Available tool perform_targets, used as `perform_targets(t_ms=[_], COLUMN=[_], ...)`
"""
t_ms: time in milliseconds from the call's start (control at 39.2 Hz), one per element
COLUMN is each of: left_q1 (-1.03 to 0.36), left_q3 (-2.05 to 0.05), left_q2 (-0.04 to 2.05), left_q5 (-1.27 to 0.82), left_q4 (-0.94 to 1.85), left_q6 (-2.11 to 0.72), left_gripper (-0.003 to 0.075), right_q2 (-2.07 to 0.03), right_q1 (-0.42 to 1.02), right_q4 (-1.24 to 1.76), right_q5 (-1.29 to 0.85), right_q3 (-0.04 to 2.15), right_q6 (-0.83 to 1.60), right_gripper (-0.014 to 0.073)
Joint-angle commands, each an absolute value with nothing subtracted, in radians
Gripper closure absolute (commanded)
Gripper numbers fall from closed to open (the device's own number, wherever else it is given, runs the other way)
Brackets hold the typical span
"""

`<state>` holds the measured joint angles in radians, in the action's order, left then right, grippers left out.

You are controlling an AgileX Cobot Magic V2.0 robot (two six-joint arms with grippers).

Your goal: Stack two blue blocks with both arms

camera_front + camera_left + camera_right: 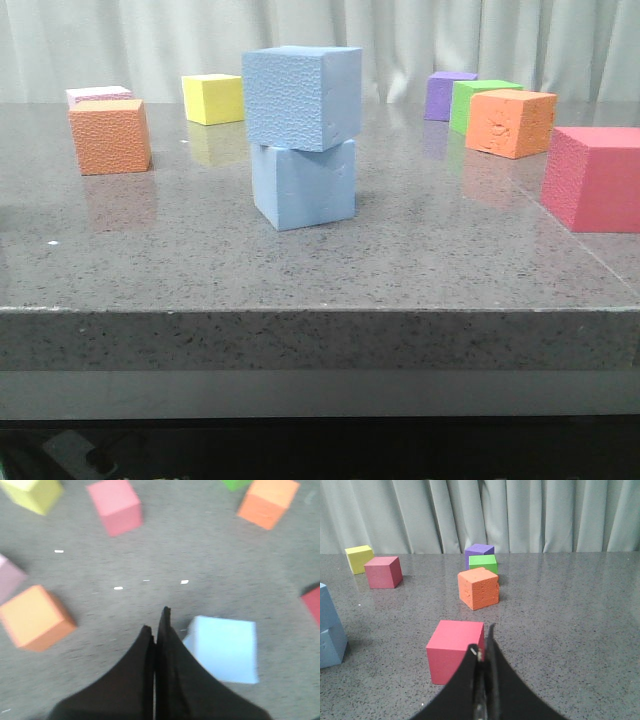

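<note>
A: What sat nearest the front camera?

B: The worktop's (320, 330) speckled front edge. Behind it stood the smoother blue block (303, 186), with the pebbled blue block (301, 96) resting on top, twisted a little and overhanging.

A: And round that stack?

B: Left of it an orange cube (110, 136), with a yellow cube (213, 98) farther back. Right of it another orange cube (510, 123), and a red cube (598, 178) well apart.

A: The claws?

B: The left claw (156, 625) was clenched, fingers pressed together, gripping nothing, probably just beside the stack's top, though that view was blurred. The right claw (484, 647) was likewise clenched and empty, close to the red cube (455, 650).
</note>
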<state>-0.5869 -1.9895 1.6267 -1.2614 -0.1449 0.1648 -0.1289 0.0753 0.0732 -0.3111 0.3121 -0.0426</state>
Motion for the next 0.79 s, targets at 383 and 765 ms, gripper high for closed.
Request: perform_targets(t_ms=[383, 765], left_q1=[-0.593, -0.593], left_q3=[-1.397, -0.813], left_q2=[1.082, 0.534], left_q5=[-0.918, -0.449], left_q4=[-0.221, -0.215], left_q6=[0.162, 0.162], left_gripper=[0.0738, 0.0738], right_q2=[-0.139, -0.139], right_q1=[0.071, 0.071], right_q4=[0.063, 0.063], right_q5=[-0.221, -0.221], right_q3=[0.338, 0.338], right_q6=[-0.033, -0.033], right_gripper=[0.0663, 0.0663])
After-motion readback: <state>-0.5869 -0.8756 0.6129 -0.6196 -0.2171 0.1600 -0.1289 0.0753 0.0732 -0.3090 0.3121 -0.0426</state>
